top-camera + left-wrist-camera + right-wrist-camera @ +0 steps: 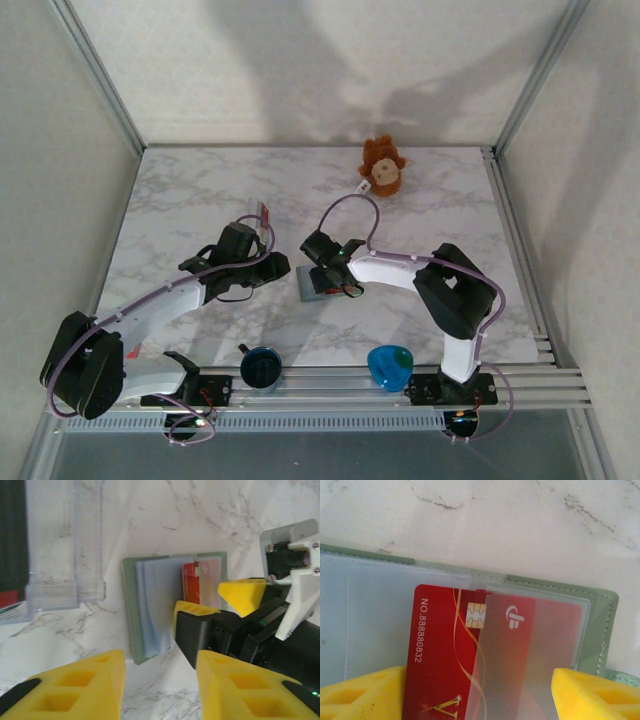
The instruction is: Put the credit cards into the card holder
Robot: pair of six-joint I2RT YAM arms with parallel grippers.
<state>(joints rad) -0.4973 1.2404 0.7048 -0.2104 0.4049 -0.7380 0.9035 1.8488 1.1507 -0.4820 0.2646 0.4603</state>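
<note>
The card holder (150, 605) lies open on the marble table, its blue-grey inside up and its green rim (600, 610) showing. One red credit card (445, 665) lies on it, its right half under a clear sleeve. My right gripper (479, 680) hovers over that card, open, a yellow finger on each side of the card's width. I cannot tell whether the fingers touch it. My left gripper (159, 655) is partly open just left of the holder (308, 290) with bare table between its fingers. A second red card (264, 211) stands in a clear stand (65, 545).
A brown teddy bear (382, 165) sits at the back of the table. A dark blue round object (262, 367) and a bright blue one (388, 365) rest at the near edge by the arm bases. Metal rails (520, 240) run along the right side.
</note>
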